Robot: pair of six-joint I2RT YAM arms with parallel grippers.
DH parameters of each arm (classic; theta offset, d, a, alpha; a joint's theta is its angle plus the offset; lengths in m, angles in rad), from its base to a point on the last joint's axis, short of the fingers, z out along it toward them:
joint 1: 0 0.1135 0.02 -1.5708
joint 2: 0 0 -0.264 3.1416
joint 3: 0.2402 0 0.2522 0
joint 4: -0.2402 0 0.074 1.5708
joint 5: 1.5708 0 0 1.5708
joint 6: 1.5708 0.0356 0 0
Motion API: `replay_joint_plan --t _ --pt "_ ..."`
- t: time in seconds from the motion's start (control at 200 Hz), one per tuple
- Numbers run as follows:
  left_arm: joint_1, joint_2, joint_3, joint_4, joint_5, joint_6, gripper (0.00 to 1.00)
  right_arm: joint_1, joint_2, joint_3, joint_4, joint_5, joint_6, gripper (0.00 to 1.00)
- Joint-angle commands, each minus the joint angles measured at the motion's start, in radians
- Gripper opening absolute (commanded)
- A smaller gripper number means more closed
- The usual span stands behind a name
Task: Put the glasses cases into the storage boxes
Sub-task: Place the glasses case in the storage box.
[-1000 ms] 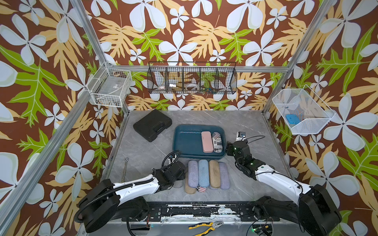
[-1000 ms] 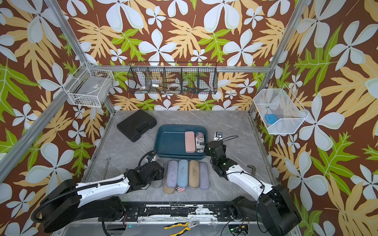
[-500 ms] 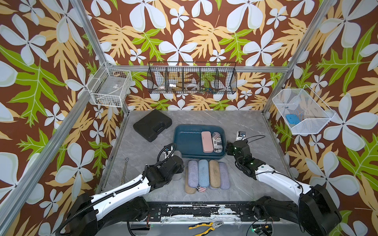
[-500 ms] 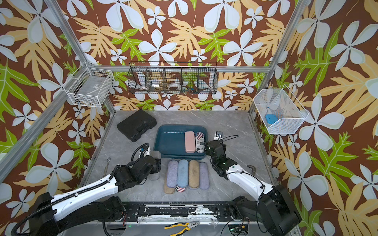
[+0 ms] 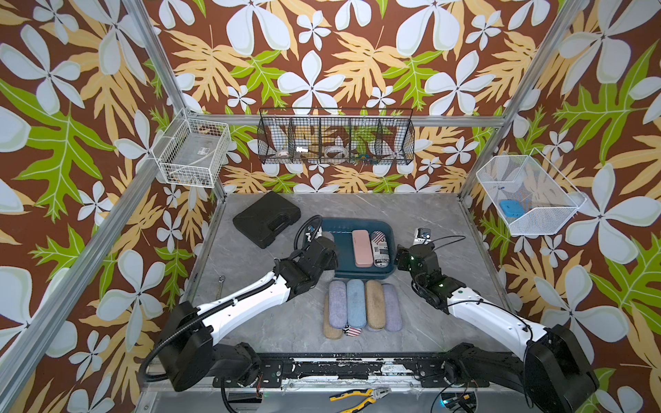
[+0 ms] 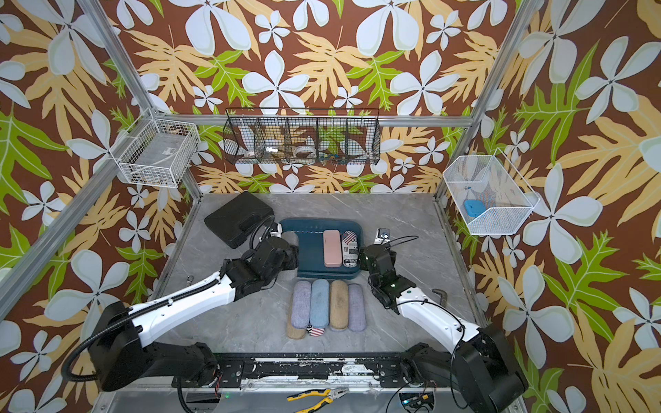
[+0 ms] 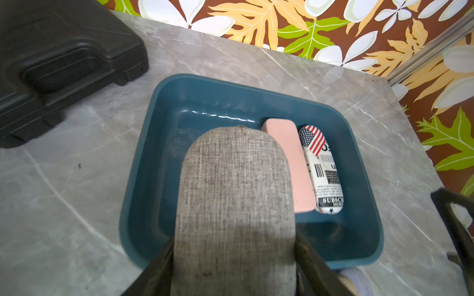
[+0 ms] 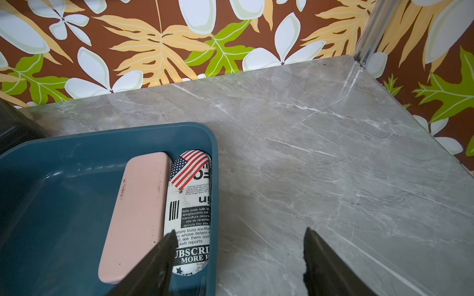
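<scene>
- Over the teal storage box (image 5: 357, 276), in a top view, left fingers (image 5: 326, 254) have swung across from the bench row of cases (image 5: 356, 304) carrying a grey case (image 5: 328, 236), so a third delivery looks close. Right fingers (image 5: 400, 255) wait by the box's right rim.
- Left wrist: fingers clamp the grey case, long axis running near to far, beside the pink case (image 7: 292, 164) and print case (image 7: 323, 169).
- Right wrist: fingers half spread, empty.

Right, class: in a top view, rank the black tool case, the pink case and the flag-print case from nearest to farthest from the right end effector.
From the right end effector, by the tub's right rim:
1. Flag-print case, in the tub by its right wall.
2. Pink case, in the tub, beside it.
3. Black tool case, on the table past the tub's left side.
</scene>
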Motion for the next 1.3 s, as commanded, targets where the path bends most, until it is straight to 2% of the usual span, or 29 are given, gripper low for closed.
replay_joint_plan --t 0.0,0.455,0.661,1.296 --pt "0.012 0.093 0.083 0.080 0.030 0.063 0.58 -0.001 -0.004 0.008 -0.006 0.018 -0.003 0.76" --pt "0.029 0.494 0.413 0.071 0.049 0.059 0.58 -0.006 -0.019 0.010 -0.025 0.030 -0.014 0.76" --pt "0.041 0.553 0.451 0.066 0.048 0.054 0.58 -0.011 -0.021 0.007 -0.025 0.030 -0.016 0.76" --pt "0.073 0.648 0.442 0.064 0.058 0.035 0.59 -0.016 -0.016 -0.015 -0.016 0.024 -0.007 0.76"
